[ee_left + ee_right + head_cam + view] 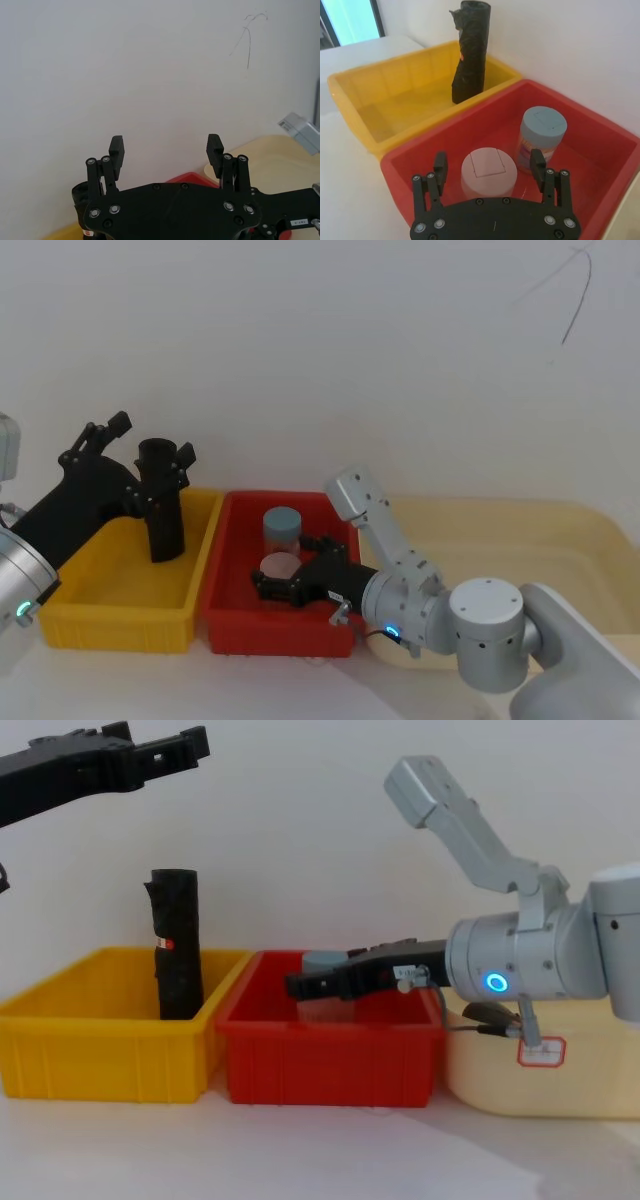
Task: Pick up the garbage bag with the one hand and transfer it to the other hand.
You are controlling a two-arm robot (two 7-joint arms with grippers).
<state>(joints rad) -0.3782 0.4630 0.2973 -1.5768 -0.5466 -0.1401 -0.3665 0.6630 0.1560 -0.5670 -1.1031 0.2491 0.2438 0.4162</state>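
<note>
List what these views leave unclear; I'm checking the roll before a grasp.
Black roll base: chest view, behind the yellow bin wall.
Its red mark: chest view, too small to read.
Pink-lidded jar body: head view, behind the right end effector.

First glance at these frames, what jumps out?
A tall black garbage bag roll stands upright in the yellow bin, with the left gripper open well above it. The right gripper hangs open inside the red bin, over a pink-lidded jar beside a blue-lidded one.
</note>
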